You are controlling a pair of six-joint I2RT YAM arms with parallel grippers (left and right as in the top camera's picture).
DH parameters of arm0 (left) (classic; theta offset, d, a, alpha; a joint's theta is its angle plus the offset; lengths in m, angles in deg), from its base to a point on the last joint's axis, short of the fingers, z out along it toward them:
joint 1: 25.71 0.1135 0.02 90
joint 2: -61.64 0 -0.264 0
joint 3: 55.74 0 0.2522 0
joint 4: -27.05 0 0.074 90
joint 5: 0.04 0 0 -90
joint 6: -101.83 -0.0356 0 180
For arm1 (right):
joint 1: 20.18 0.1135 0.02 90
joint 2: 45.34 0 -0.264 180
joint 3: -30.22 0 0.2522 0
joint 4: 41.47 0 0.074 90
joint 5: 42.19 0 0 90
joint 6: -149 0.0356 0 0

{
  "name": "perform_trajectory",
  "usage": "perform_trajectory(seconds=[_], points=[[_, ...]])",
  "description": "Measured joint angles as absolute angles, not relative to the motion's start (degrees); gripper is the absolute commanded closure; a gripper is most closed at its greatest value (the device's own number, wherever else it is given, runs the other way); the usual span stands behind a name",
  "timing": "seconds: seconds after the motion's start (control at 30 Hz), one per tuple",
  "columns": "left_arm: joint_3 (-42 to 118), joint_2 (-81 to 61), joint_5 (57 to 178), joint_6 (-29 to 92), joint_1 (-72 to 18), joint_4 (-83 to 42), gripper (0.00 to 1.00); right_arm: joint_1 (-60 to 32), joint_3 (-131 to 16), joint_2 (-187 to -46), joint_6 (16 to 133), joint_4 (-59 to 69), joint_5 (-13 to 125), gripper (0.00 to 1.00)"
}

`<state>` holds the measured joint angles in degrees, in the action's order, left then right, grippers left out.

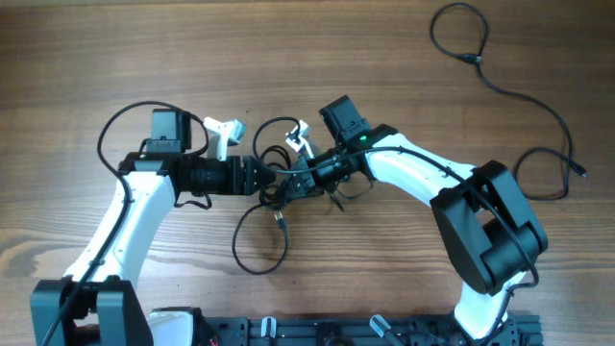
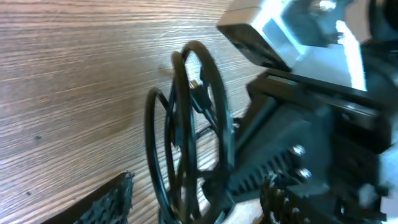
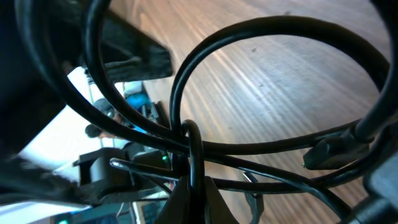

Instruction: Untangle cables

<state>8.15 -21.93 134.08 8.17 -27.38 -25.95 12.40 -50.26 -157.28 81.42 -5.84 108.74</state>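
Wood-grain surface [image 1: 96, 58] is seen from overhead, with the cables [image 1: 272, 154] bunched at its middle and one loop trailing toward the arm bases. The left pincer [image 1: 272, 181] and the right pincer [image 1: 300, 178] are found tip to tip at that bunch. A single cord [image 1: 519, 94] is laid well apart, toward the far right corner.

From the left wrist, the cables [image 2: 186, 124] are seen as upright coils set between the spread fingers [image 2: 112, 199] of the left pincer, clear of the finger at the left. The dark body of the right arm [image 2: 311, 143] is seen just beside the coils.

From the right wrist, the right pincer [image 3: 191, 183] is seen pressed together on one strand of the cables [image 3: 249, 149]. A plug [image 3: 329, 152] is seen at the right among the strands.
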Motion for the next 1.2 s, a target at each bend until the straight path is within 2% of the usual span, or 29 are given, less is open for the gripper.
perform_trajectory(seconds=[0.03,0.07,0.2,0.37,0.5,0.57,0.67,0.9,1.0,1.2], points=[[8.2,-21.9,133.1,8.3,-27.9,-26.0,0.86,12.4,-50.3,-157.3,81.4,-5.9,110.0,0.96],[8.2,-21.9,132.3,9.1,-28.1,-25.9,0.96,12.4,-50.3,-157.3,81.4,-5.8,110.9,0.96],[8.2,-23.1,131.3,10.2,-28.4,-25.5,0.96,12.4,-50.3,-157.3,81.4,-5.8,112.5,0.96],[8.3,-25.7,128.0,18.7,-28.8,-25.1,0.96,11.2,-49.9,-157.3,81.4,-6.5,114.6,0.96],[8.8,-27.4,125.5,27.3,-29.1,-24.9,0.96,9.6,-49.5,-157.3,81.5,-9.0,116.6,0.81],[8.8,-29.2,122.5,30.3,-29.0,-25.0,0.96,9.1,-49.5,-157.2,81.8,-10.3,117.5,0.62],[8.8,-31.1,120.5,33.5,-28.9,-25.2,0.96,8.6,-49.5,-157.2,82.8,-11.6,117.0,0.53],[8.8,-33.7,119.7,39.6,-28.9,-23.9,0.96,9.4,-49.5,-157.1,83.3,-7.6,112.0,0.52],[8.7,-34.7,119.7,42.4,-28.9,-21.8,0.96,12.3,-49.5,-157.1,83.6,-5.1,110.8,0.57],[8.7,-35.0,118.6,49.2,-28.1,-17.9,0.96,18.6,-49.5,-157.0,88.5,-3.5,102.1,0.57]])
